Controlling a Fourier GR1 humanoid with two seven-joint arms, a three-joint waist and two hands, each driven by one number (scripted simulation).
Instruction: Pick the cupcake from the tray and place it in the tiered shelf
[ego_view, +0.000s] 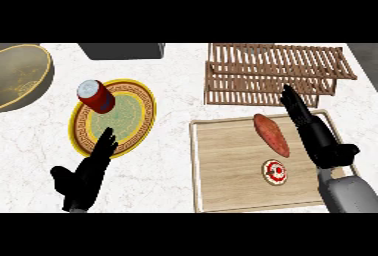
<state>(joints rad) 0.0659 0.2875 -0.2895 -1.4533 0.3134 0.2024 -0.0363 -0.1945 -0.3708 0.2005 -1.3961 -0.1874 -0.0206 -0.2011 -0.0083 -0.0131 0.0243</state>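
The cupcake (275, 171), pale with a red swirl on top, sits on the light wooden tray (221, 170) at the lower right. An orange-red sweet potato (272, 134) lies on the same tray, just above the cupcake. The brown slatted tiered shelf (273, 72) stands behind the tray at the upper right. My right hand (319, 137) is open, fingers straight and pointing up toward the shelf, over the tray's right edge and to the right of the cupcake, not touching it. My left hand (87, 177) is open at the lower left, fingers up.
A yellow-rimmed plate (136, 117) with a red can (96, 95) on its upper left lies left of the tray. A large olive bowl (22, 75) sits at the far left. A dark grey box (122, 50) stands at the back.
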